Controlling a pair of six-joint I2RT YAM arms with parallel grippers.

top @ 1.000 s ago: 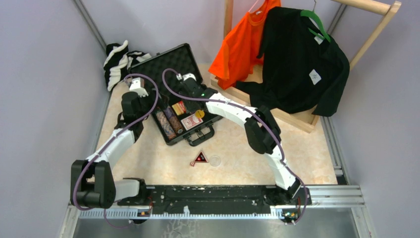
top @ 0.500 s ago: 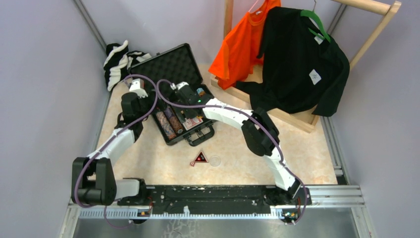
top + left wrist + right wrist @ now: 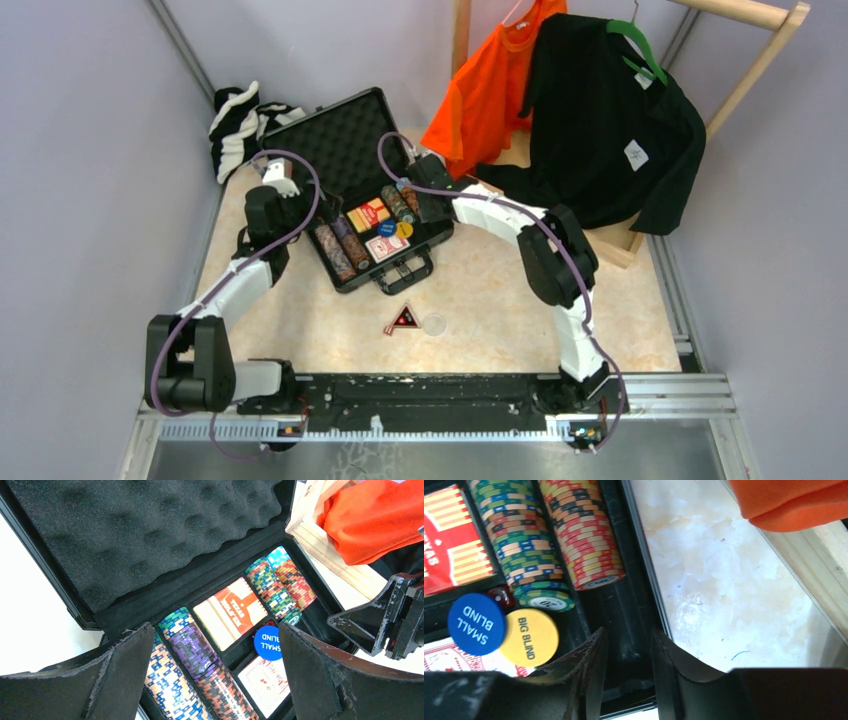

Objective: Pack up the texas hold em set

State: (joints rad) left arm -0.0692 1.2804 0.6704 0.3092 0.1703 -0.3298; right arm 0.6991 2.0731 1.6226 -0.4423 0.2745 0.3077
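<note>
The right gripper (image 3: 629, 632), jaws narrow and empty, has swung from the open briefcase's (image 3: 340, 140) middle to its right rim beside the poker chips (image 3: 584, 545), the left gripper (image 3: 215, 627) hovers wide above it, triangle (image 3: 404, 319) and clear disc (image 3: 434, 323) lying outside

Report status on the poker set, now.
Left end effector open, empty, by case. Right end effector narrow just inside case rim, grip unclear. Triangle, clear disc outside on table.

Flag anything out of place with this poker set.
The black-red triangle and the clear disc lie side by side on the table, in front of the open case, not inside it with the rest of the set.
</note>
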